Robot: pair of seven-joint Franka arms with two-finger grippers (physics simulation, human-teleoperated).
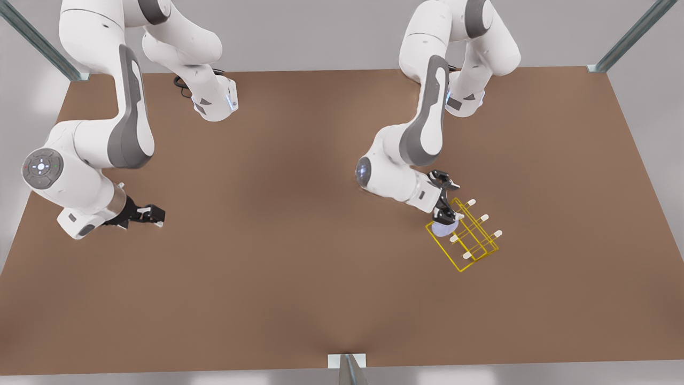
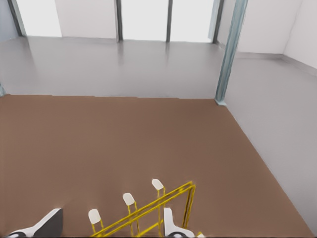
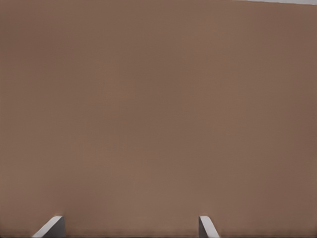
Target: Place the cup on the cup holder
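- Yellow cup holder (image 1: 470,235) sits front-view right on our brown surface (image 1: 278,278).
- Left tool (image 1: 444,218) pinches the cup (image 1: 443,229) beside a prong; we should lower it squarely.
- Right tool (image 1: 152,214) waits far left, spread.

Lavender-blue cup (image 1: 443,229); yellow cup holder (image 1: 464,235), white prong tips; plain brown table (image 1: 278,224).

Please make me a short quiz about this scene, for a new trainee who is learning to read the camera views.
1. True or false: the cup is right beside the cup holder, at the left pincer.
2. Which pincer waits over the bare table? A: left. B: right.
3. Fill in: the cup holder's prongs have ___ tips.
Key: 1 true; 2 B; 3 white.
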